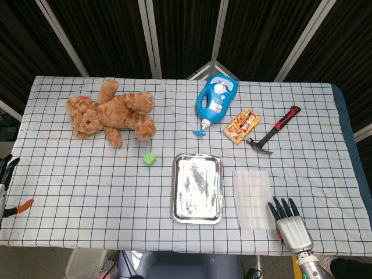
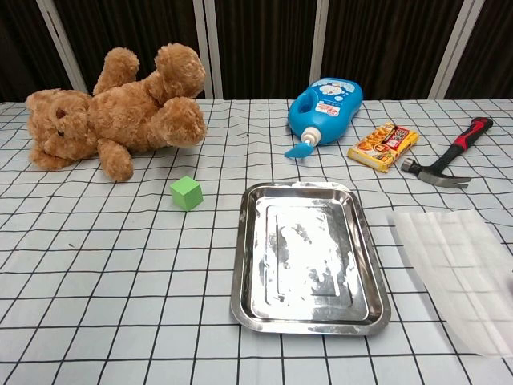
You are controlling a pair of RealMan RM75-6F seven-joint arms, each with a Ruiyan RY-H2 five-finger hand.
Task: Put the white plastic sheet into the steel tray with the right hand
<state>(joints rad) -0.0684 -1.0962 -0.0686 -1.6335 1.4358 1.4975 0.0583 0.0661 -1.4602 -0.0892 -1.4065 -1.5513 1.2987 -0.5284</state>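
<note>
The white plastic sheet (image 1: pixel 252 197) lies flat on the checked cloth, just right of the steel tray (image 1: pixel 174 192). In the chest view the translucent sheet (image 2: pixel 457 273) reaches toward the right edge, and the tray (image 2: pixel 238 273) is smeared white inside and holds nothing. My right hand (image 1: pixel 290 224) rests at the table's front edge, fingers spread and pointing away, just right of the sheet's near right corner, holding nothing. Only the dark fingers and orange-tipped thumb of my left hand (image 1: pixel 6 168) show at the far left edge; its state is unclear.
A teddy bear (image 1: pixel 110 113) lies at the back left, with a green cube (image 1: pixel 150 158) in front of it. A blue bottle (image 1: pixel 216 100), a snack packet (image 1: pixel 242 125) and a hammer (image 1: pixel 273 136) lie behind the tray and sheet.
</note>
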